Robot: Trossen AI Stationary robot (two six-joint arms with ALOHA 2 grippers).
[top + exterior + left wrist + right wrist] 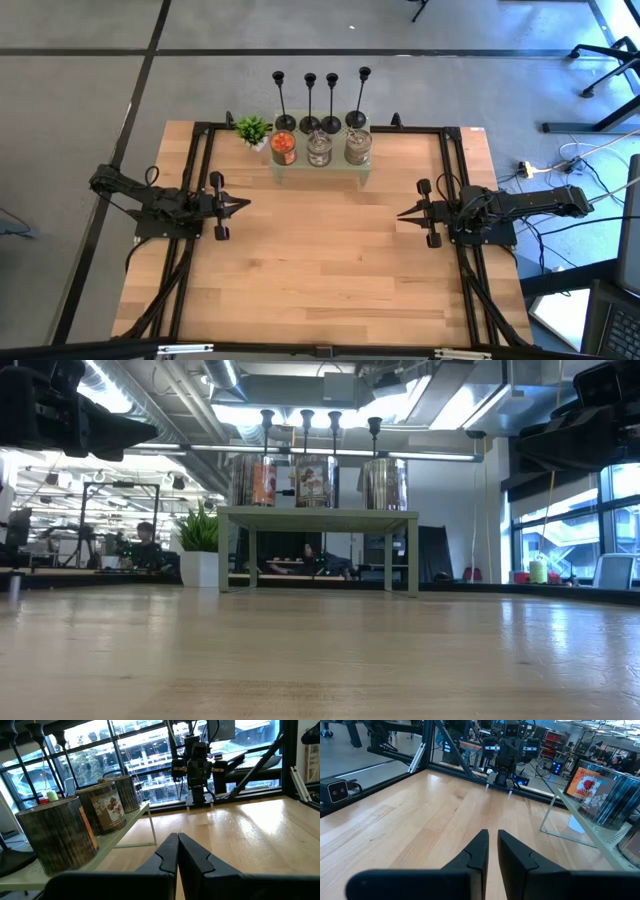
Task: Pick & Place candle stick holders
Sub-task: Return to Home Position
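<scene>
You get the high cam straight down over the whole table (330, 260); low cam sits at tabletop level facing the shelf (316, 513) (shared with both wrist cams, which face each other across it).

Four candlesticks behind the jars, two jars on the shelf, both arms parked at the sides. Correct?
Not quite. The shelf holds three jars, not two, as the high view shows. The rest stands: four candlesticks stand behind the jars, and the left gripper and right gripper sit parked at the sides.
</scene>
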